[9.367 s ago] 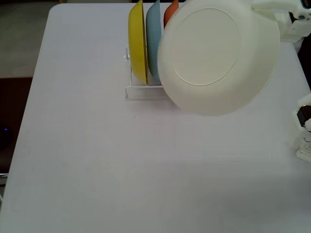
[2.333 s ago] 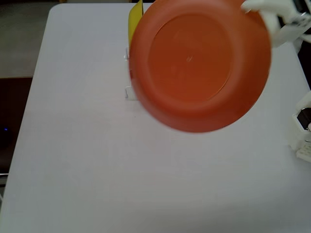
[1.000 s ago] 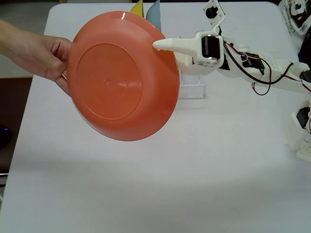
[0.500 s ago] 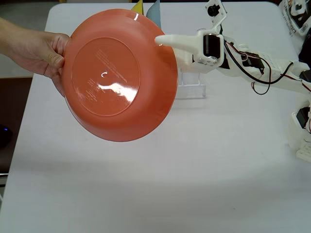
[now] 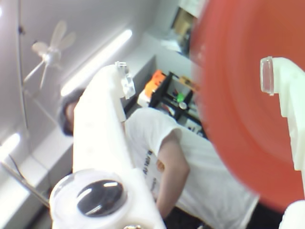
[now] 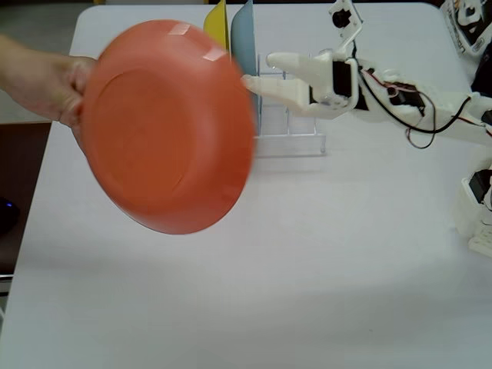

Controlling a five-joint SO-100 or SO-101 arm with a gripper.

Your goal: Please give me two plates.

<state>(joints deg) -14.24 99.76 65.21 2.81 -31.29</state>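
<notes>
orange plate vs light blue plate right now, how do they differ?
Colour: the orange plate is orange, the light blue plate pale blue.
Support: the orange plate is held in the air by a person's hand, clear of the open gripper; the light blue plate stands on edge in the clear rack.
View: the orange one shows its broad underside, the blue one mostly its rim.
Both look round and shallow.

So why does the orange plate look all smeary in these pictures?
In the fixed view the orange plate has soft, streaked edges, which looks like motion blur as the hand holds it; the tool beside it looks sharper. In the wrist view the plate is close to the lens and out of focus.
</notes>
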